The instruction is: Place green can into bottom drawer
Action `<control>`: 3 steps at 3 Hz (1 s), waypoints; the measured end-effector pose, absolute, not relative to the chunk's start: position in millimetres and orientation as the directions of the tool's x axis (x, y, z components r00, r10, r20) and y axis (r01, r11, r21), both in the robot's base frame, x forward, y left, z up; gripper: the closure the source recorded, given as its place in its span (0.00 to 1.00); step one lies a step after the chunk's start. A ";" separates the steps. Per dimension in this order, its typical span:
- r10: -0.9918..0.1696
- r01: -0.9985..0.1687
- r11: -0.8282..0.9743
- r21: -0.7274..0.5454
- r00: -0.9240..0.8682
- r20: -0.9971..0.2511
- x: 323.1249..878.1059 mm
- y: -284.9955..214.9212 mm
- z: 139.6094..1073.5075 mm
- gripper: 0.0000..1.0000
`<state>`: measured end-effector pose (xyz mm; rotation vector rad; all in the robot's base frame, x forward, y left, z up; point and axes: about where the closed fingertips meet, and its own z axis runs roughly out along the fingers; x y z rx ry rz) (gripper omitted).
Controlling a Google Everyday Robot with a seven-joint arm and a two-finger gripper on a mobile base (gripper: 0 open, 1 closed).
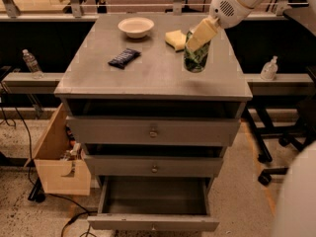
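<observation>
The green can (196,59) is upright at the right rear of the grey cabinet top (148,78), next to a yellow sponge. My gripper (200,34) reaches in from the upper right. Its beige fingers (202,32) are closed over the can's top and upper side, hiding the silver lid. The can's base looks just off the surface. The bottom drawer (153,224) is pulled open at the foot of the cabinet, and its dark interior holds nothing. The two drawers above it are closed.
On the cabinet top are a white bowl (136,27), a yellow sponge (175,38) and a dark snack bar (124,58). A cardboard box (57,162) stands left of the cabinet. My white body (298,196) is at the lower right, and chair wheels (269,174) are beside it.
</observation>
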<state>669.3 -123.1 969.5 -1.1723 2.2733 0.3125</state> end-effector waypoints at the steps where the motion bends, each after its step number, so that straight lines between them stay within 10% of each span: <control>1: -0.628 -0.750 0.659 -0.054 -0.509 -0.589 625.7 -111.7 994.9 1.00; 3: -0.480 -0.587 0.809 0.007 -0.669 -0.567 542.4 -86.4 978.5 1.00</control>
